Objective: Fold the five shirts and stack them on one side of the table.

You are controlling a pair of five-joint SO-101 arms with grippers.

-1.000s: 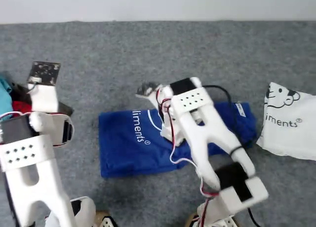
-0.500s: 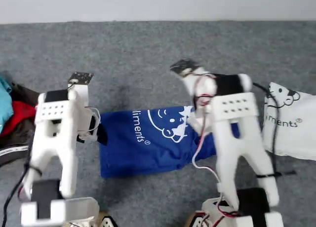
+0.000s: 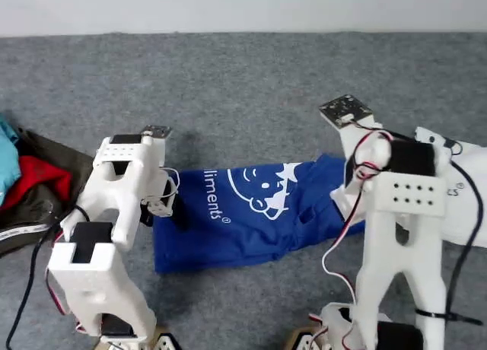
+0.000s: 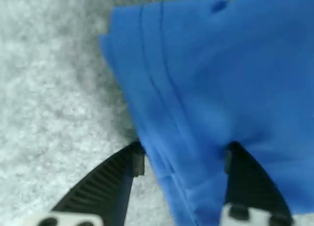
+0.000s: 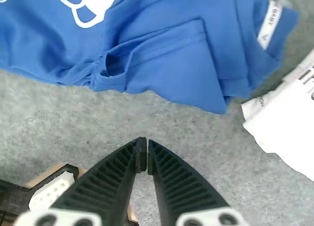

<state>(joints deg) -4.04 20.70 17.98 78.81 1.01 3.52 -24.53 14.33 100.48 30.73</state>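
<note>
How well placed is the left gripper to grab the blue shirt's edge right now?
Probably yes: the left gripper is open, its jaws astride the blue shirt's folded edge on the grey table, with nothing else in between.

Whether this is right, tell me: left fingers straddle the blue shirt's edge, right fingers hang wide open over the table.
Wrong once: the right wrist view shows the right fingers shut over the table. Left fingers do straddle the blue shirt.
</note>
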